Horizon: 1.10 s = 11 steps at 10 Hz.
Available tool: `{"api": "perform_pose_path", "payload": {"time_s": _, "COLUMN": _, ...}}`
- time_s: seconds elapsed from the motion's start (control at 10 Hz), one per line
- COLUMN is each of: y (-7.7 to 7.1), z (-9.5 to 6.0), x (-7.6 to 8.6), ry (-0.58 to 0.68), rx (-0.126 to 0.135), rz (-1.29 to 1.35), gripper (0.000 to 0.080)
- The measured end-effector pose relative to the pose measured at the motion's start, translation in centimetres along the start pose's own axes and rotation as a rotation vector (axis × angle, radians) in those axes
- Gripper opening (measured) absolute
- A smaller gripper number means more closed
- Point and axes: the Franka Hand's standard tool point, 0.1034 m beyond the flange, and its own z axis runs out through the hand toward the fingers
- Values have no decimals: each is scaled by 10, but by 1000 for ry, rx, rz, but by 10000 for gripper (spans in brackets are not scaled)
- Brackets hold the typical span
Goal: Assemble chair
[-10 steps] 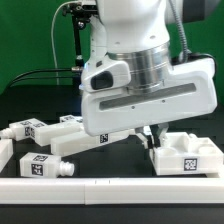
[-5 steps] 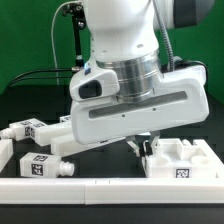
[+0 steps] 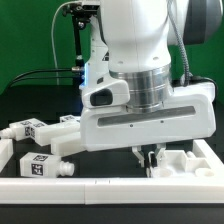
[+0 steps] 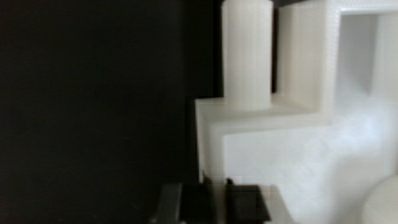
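Chair assembly: the white robot arm (image 3: 140,60) fills the exterior view, bent low over a black table (image 3: 30,100). Under its wrist, at the exterior view's right, sits the chair body (image 3: 188,160), a chunky white block with raised walls. The wrist view shows an upright post (image 4: 246,50) standing against it beside a taller wall. Well apart, at the exterior view's left, lie the loose tagged legs (image 3: 45,165), not yet fitted. Smallest in the scene, the gripper (image 3: 148,157) hangs at the edge of the chair body, its dark fingertips (image 4: 182,207) closed on the block's thin white wall. The step in hand looks like setting down the chair body. Done well, that means a slow, level lowering, the closed tips kept firm on the wall, so the block settles without tipping or twisting.
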Motion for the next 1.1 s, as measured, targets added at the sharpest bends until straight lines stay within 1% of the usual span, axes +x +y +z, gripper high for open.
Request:
{"api": "perform_pose_path", "payload": {"time_s": 0.2, "y": 1, "z": 0, "x": 0, "ry": 3, "rx": -1, "rz": 2, "gripper": 25}}
{"api": "perform_pose_path", "payload": {"time_s": 0.3, "y": 0, "z": 0, "x": 0, "ry": 3, "rx": -1, "rz": 2, "gripper": 99}}
{"api": "perform_pose_path", "payload": {"time_s": 0.4, "y": 1, "z": -2, "x": 0, "ry": -2, "rx": -1, "rz": -2, "gripper": 99}}
{"api": "perform_pose_path", "payload": {"time_s": 0.5, "y": 5, "z": -15, "x": -2, "ry": -22, "rx": -1, "rz": -20, "gripper": 287}}
{"api": "perform_pose_path", "payload": {"time_s": 0.6, "y": 12, "z": -31, "x": -3, "ry": -34, "rx": -2, "rz": -43, "gripper": 422}}
{"api": "perform_pose_path", "payload": {"time_s": 0.7, "y": 21, "z": -44, "x": -2, "ry": -40, "rx": -4, "rz": -83, "gripper": 422}}
{"api": "perform_pose_path", "payload": {"time_s": 0.8, "y": 27, "z": -56, "x": -1, "ry": -34, "rx": -4, "rz": -109, "gripper": 586}}
{"api": "perform_pose_path", "payload": {"time_s": 0.9, "y": 28, "z": -57, "x": -2, "ry": -32, "rx": -2, "rz": -104, "gripper": 631}}
{"api": "perform_pose_path", "payload": {"time_s": 1.1, "y": 27, "z": -54, "x": -3, "ry": -36, "rx": -2, "rz": -105, "gripper": 646}}
